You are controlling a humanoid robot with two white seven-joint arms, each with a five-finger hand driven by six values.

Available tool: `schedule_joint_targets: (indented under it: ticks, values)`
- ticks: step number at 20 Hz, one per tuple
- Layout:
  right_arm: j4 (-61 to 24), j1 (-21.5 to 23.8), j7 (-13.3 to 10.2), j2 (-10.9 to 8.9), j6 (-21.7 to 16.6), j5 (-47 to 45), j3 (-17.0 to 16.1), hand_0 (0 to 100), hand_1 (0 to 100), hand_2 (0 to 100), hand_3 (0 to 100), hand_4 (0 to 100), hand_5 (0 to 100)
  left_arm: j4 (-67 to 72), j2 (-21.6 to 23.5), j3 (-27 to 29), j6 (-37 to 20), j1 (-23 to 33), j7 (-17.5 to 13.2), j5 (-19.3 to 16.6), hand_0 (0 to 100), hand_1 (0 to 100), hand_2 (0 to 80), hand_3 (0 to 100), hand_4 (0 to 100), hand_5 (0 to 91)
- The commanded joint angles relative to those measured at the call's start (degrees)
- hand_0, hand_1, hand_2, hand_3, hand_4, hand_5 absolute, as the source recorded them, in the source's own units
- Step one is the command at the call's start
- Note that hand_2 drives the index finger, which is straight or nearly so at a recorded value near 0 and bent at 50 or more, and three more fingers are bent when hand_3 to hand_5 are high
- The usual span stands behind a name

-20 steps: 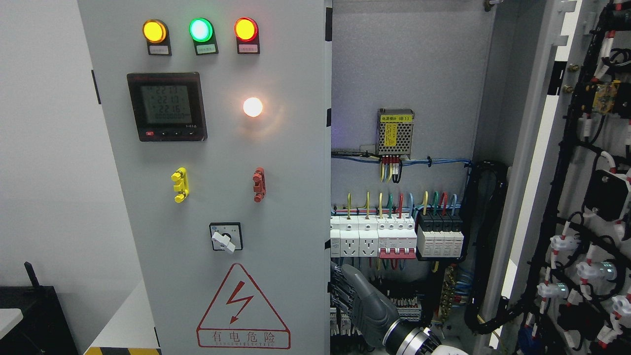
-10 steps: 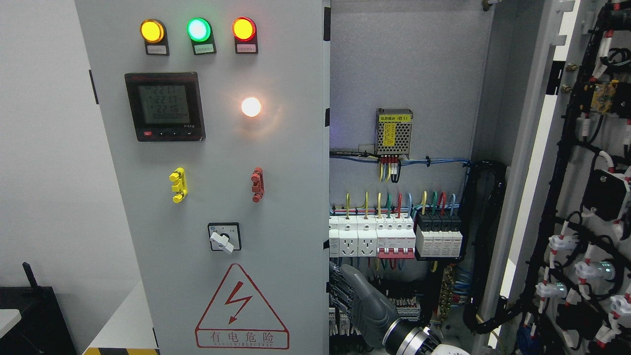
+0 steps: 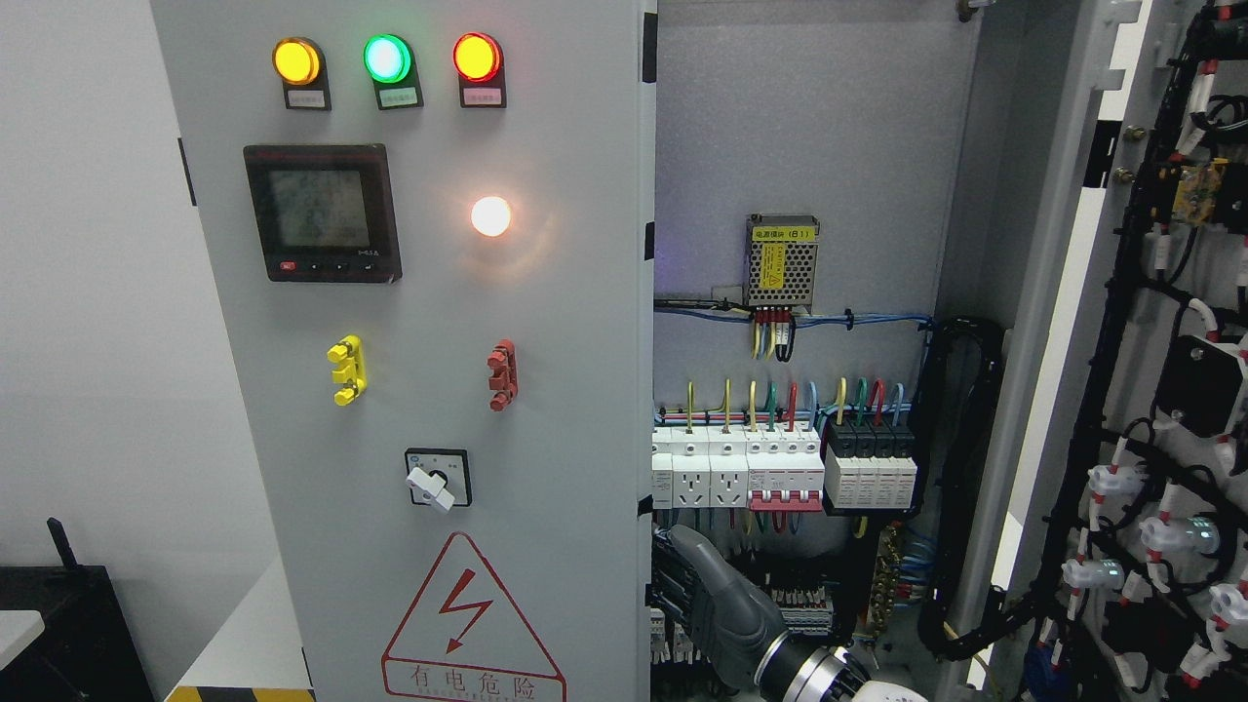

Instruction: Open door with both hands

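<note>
Right hand (image 3: 717, 604): seen coming in from the bottom right, pressed up against the inner edge of the left door (image 3: 439, 341).
Fingers (image 3: 671, 585): hooked round that door edge, tips hidden behind it, so clamped on the door as far as can be told.
Left door: just left of the fingers, its panel turned toward the camera.
Right door (image 3: 1170, 390): well off to the right of the fingers, swung wide open.
Open room: the cabinet interior (image 3: 799, 146) is exposed between the doors; the breakers (image 3: 780, 473) are sat just above the fingers.
</note>
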Motion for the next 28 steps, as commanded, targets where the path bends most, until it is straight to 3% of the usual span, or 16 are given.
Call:
schedule_joint_targets:
  ticks: [1, 3, 8, 10, 15, 18, 25, 28]
  values:
    - [-0.7, 0.6, 0.3, -0.01, -0.2, -0.6, 0.7, 38, 0, 0, 0, 0, 0, 0.0, 0.0, 0.0, 0.0, 1.7, 0.0, 0.0, 0, 0, 0.0, 0, 0, 0.0]
    - [-1.5, 1.1, 1.8, -0.10, -0.2, -1.1, 1.3, 38, 0, 0, 0, 0, 0, 0.0, 0.0, -0.1, 0.0, 1.8, 0.0, 0.0, 0, 0, 0.0, 0, 0, 0.0]
    - [-1.7, 1.1, 2.3, -0.10, -0.2, -1.2, 1.3, 38, 0, 0, 0, 0, 0, 0.0, 0.0, -0.1, 0.0, 1.7, 0.0, 0.0, 0, 0, 0.0, 0, 0, 0.0]
    - [-1.9, 1.1, 3.9, -0.10, -0.2, -1.2, 1.4, 38, 0, 0, 0, 0, 0, 0.0, 0.0, -0.1, 0.0, 1.7, 0.0, 0.0, 0, 0, 0.0, 0, 0, 0.0]
    - [-2.0, 1.0, 4.1, -0.01, -0.3, -1.2, 1.7, 38, 0, 0, 0, 0, 0, 0.0, 0.0, 0.0, 0.0, 1.7, 0.0, 0.0, 0, 0, 0.0, 0, 0, 0.0]
    - [-2.0, 0.9, 5.9, -0.01, -0.3, -1.3, 1.7, 38, 0, 0, 0, 0, 0, 0.0, 0.0, 0.0, 0.0, 1.7, 0.0, 0.0, 0, 0, 0.0, 0, 0, 0.0]
    - [-2.4, 0.9, 6.2, -0.01, -0.4, -1.3, 1.7, 38, 0, 0, 0, 0, 0, 0.0, 0.0, -0.1, 0.0, 1.7, 0.0, 0.0, 0, 0, 0.0, 0, 0, 0.0]
    - [-2.7, 1.1, 7.6, 0.08, -0.5, -3.8, 1.9, 38, 0, 0, 0, 0, 0, 0.0, 0.0, 0.0, 0.0, 1.7, 0.0, 0.0, 0, 0, 0.0, 0, 0, 0.0]
